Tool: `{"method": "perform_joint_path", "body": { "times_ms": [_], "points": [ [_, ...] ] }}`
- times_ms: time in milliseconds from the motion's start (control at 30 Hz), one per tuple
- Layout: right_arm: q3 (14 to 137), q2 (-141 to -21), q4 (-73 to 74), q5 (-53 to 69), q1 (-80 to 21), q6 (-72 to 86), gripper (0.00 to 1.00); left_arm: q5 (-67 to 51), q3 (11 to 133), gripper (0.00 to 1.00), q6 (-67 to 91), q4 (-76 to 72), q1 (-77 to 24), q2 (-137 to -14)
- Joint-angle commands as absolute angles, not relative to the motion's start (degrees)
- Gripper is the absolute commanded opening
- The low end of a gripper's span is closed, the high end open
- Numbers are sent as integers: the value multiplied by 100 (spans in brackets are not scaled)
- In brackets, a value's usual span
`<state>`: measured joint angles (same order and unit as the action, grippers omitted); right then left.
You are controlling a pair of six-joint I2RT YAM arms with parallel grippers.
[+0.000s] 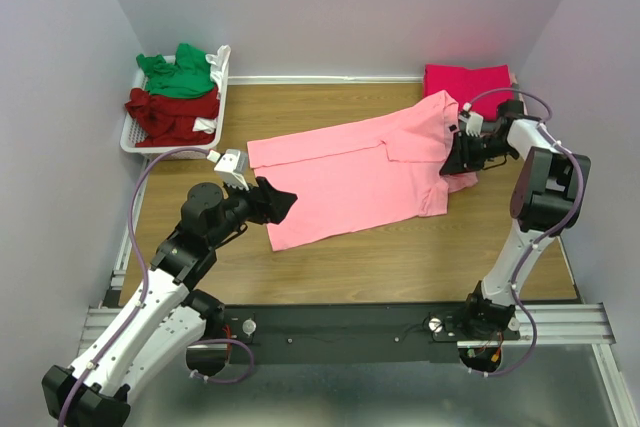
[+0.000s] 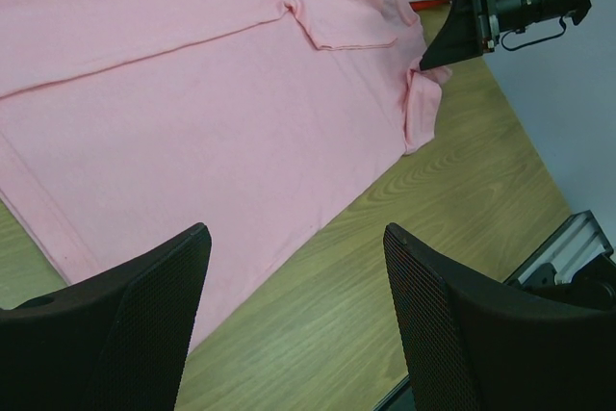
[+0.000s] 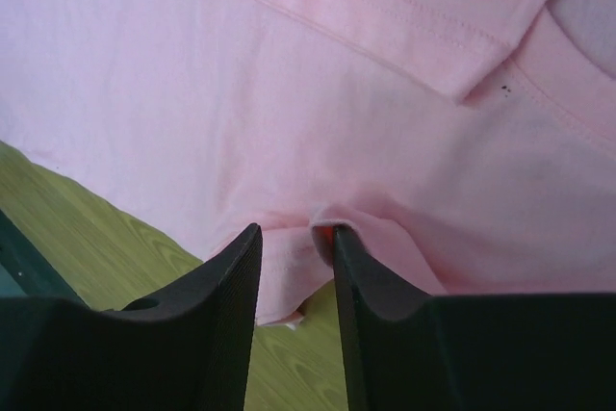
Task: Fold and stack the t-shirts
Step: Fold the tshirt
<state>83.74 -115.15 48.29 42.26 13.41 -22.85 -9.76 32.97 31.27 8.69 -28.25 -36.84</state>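
Observation:
A light pink t-shirt (image 1: 350, 177) lies spread on the wooden table (image 1: 400, 257), its upper edge folded over. My left gripper (image 1: 285, 202) is open and empty, hovering at the shirt's near left corner; in the left wrist view (image 2: 296, 238) its fingers straddle the shirt's hem (image 2: 212, 113) and bare wood. My right gripper (image 1: 450, 159) is at the shirt's right edge. In the right wrist view (image 3: 296, 238) its jaws stand a little apart with a bunched fold of pink cloth (image 3: 289, 267) between them, one finger tucked under the edge.
A folded magenta shirt (image 1: 468, 82) lies at the back right, just behind the right gripper. A white slotted basket (image 1: 135, 137) at the back left holds a green shirt (image 1: 180, 72) and a dark red shirt (image 1: 170, 112). Walls close in left, right and back.

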Motion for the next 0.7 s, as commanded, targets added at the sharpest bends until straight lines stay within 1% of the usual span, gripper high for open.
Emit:
{"method": "perform_joint_path", "body": {
  "times_ms": [0, 300, 500, 667],
  "points": [
    [8561, -11356, 4904, 4105, 1327, -2285, 43, -1072, 3243, 80, 3059, 773, -2856, -3683],
    [8192, -10609, 4834, 3622, 1476, -2487, 43, -1125, 3243, 80, 3050, 756, -2856, -3727],
    [8060, -10573, 4799, 3463, 1555, -2531, 43, -1151, 3234, 80, 3050, 756, -2856, -3692],
    [7814, -10521, 4755, 3191, 1573, -2522, 40, -1169, 3234, 80, 3050, 738, -2865, -3683]
  ]
}}
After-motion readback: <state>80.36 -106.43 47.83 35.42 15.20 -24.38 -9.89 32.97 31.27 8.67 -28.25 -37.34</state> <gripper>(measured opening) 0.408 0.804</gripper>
